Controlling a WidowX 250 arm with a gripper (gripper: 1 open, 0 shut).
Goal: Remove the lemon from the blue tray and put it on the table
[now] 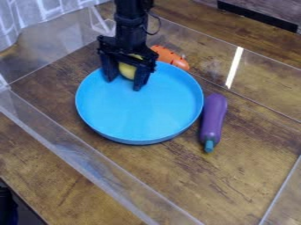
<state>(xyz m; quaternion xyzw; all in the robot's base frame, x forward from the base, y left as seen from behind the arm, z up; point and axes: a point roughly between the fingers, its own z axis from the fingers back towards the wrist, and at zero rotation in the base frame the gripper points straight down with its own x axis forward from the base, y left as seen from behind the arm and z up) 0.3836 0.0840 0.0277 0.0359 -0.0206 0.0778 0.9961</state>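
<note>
The blue tray lies in the middle of the wooden table. Near the tray's far rim sits the yellow lemon, partly hidden by the black fingers. My gripper points straight down over it, one finger on each side of the fruit. Whether the fingers touch the lemon I cannot tell.
An orange carrot lies just behind the tray's far right rim. A purple eggplant lies on the table to the right of the tray. A glossy clear sheet with raised edges covers the table.
</note>
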